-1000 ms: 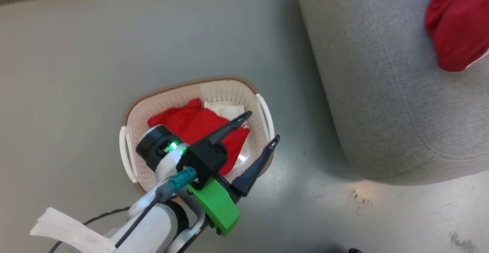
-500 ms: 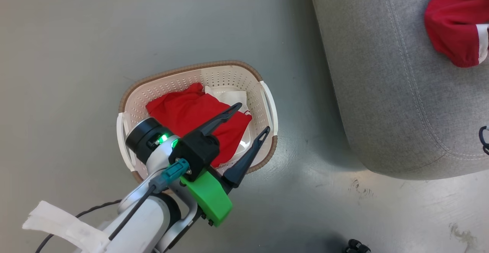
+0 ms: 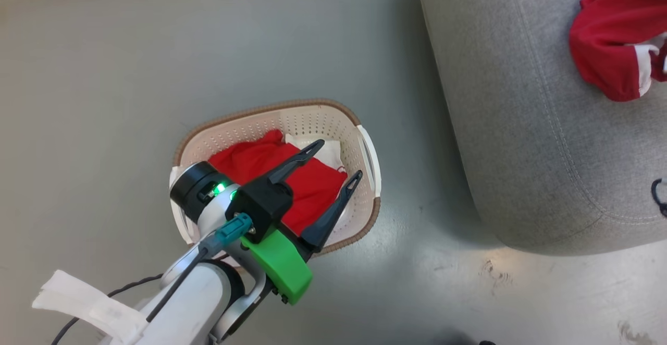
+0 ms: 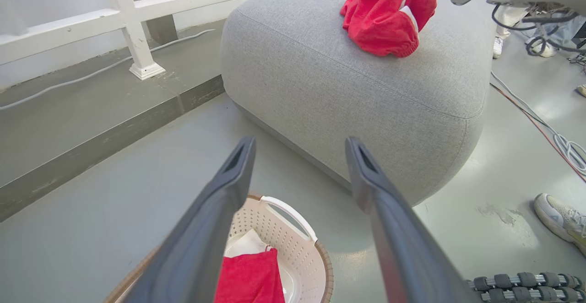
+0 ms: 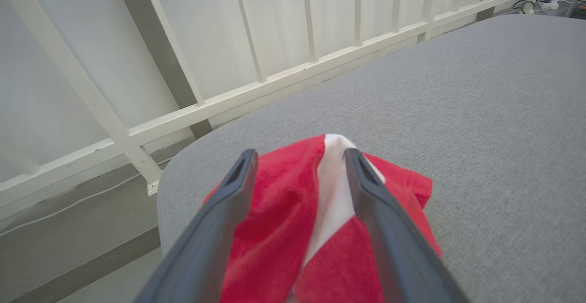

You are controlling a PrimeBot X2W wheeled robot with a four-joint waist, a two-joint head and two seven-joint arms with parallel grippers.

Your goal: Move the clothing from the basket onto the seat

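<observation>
The cream basket [image 3: 312, 106] stands on the grey floor, and red clothing [image 3: 312, 186] lies in it over a white sheet. My left gripper [image 3: 337, 160] hangs open just above it, both fingers over the red fabric; its wrist view looks past the basket [image 4: 293, 243] and clothing [image 4: 249, 275] to the seat [image 4: 366, 92]. The grey seat [image 3: 521, 126] carries a second red garment with white stripes [image 3: 607, 48] [image 4: 389, 19]. My right gripper [image 5: 300, 155] is over that garment [image 5: 274, 229] on the seat [image 5: 480, 101], with its fingers spread wide and the fabric lying loose below them.
A white railing [image 5: 192, 106] and a low step [image 4: 91, 143] run behind the seat. Cables [image 4: 549, 133] trail on the floor to the right, and a person's shoe [image 4: 561, 218] stands there. Bare floor lies between basket and seat.
The head camera has shifted. My left gripper has drifted slightly inward, so both fingertips now sit over the basket. The garment on the seat has spread and shows more white stripe.
</observation>
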